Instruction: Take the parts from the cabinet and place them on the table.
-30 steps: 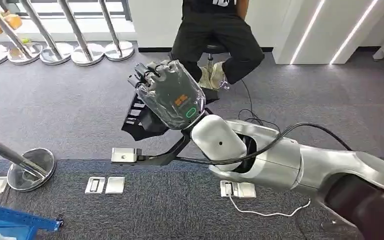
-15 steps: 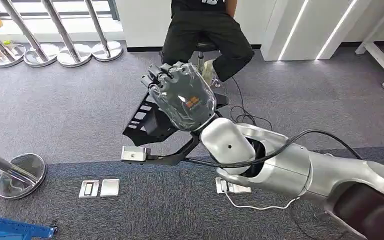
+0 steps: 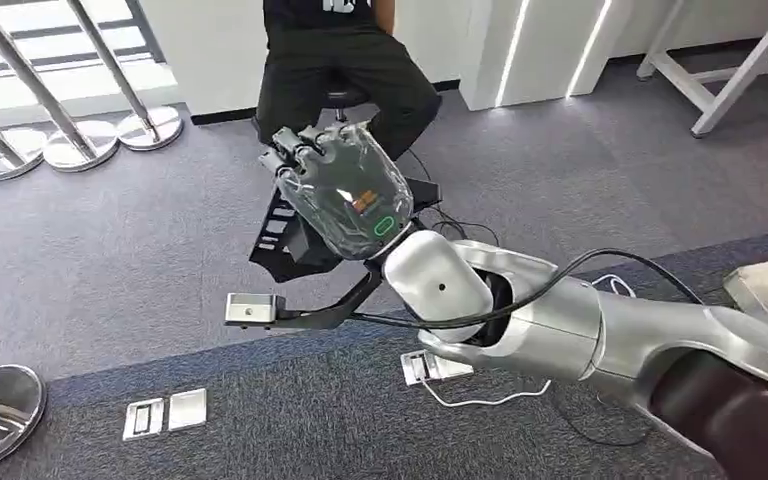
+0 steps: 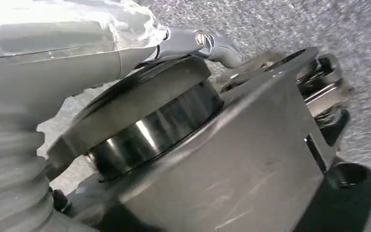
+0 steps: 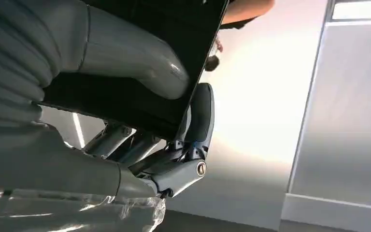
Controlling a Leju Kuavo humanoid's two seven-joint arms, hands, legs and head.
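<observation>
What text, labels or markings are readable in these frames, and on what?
No text can be read.
Right hand: an orange mark on its back, too small and blurred under the clear cover to read.
Person's black shirt: white lettering cut off at the frame's top edge, unreadable.
Black part: no lettering seen.

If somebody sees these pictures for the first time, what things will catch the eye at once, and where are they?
The eye goes first to the right hand, raised mid-picture in the head view on its big silver arm, gripping a black metal part over grey carpet. Behind it, at the top, a person in black sits on a stool. In the left wrist view, the left hand rests against a grey metal part with a shiny ring.
</observation>
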